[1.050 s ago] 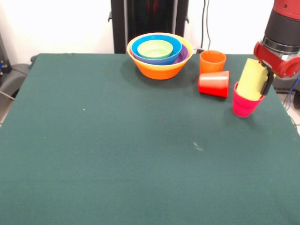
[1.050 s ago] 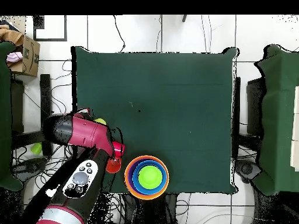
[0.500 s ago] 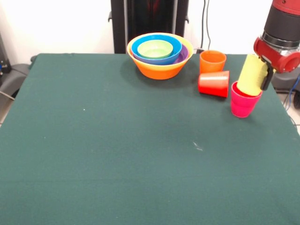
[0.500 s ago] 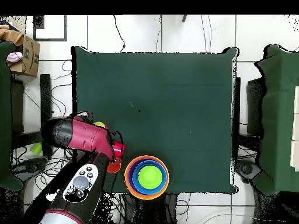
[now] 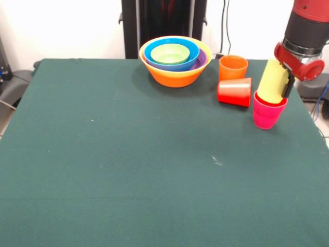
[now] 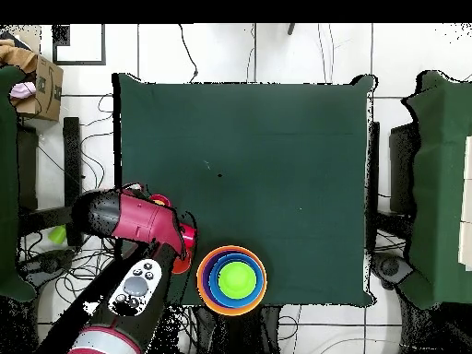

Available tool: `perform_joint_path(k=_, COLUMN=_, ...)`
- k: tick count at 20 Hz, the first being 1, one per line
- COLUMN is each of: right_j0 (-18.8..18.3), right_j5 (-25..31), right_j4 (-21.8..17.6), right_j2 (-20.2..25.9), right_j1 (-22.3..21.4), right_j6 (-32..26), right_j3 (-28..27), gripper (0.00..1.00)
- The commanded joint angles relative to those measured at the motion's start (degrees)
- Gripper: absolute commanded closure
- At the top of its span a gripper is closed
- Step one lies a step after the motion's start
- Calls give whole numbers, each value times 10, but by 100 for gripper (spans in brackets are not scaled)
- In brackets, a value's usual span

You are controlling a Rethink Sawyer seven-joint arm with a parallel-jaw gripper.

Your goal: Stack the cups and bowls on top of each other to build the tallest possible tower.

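At the right of the front view my gripper is shut on the yellow cup, which tilts with its lower end inside the upright pink cup. A red cup lies on its side just left of the pink one, and behind it stands an orange cup. At the back middle the bowls sit nested: a yellow-orange bowl holds a purple bowl, a blue bowl and a small green bowl. In the overhead view my arm covers most of the cups beside the nested bowls.
The green cloth table spreads wide in front and to the left of the objects. The pink cup stands close to the table's right edge. A dark chair sits beyond the left edge.
My gripper has shifted slightly up and left with the yellow cup. The pink cup has been nudged a little left. The other cups and the bowls have not moved.
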Motion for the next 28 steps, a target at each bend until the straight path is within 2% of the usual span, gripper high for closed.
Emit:
perform_joint_path(k=1, right_j0=-43, right_j5=-61, right_j4=-15, right_j2=92, right_j1=32, right_j6=25, right_j3=25, gripper=100)
perform_joint_path(k=4, right_j0=-59, right_j5=-75, right_j4=-26, right_j2=98, right_j1=45, right_j6=13, right_j3=21, gripper=100)
perform_joint_path(k=7, right_j0=-72, right_j5=-99, right_j4=-34, right_j2=110, right_j1=38, right_j6=9, right_j3=46, gripper=100)
perform_joint_path(k=10, right_j0=-69, right_j5=-103, right_j4=-37, right_j2=114, right_j1=27, right_j6=16, right_j3=58, gripper=100)
perform_joint_path(k=11, right_j0=-60, right_j5=-102, right_j4=-36, right_j2=112, right_j1=27, right_j6=24, right_j3=59, gripper=100)
perform_joint_path(k=19, right_j0=-53, right_j5=-78, right_j4=-36, right_j2=108, right_j1=6, right_j6=27, right_j3=68, gripper=100)
perform_joint_path(k=24, right_j0=-73, right_j5=-81, right_j4=-50, right_j2=111, right_j1=5, right_j6=4, right_j3=80, gripper=100)
perform_joint_path(k=28, right_j0=-73, right_j5=-81, right_j4=-63, right_j2=98, right_j1=5, right_j6=5, right_j3=82, gripper=100)
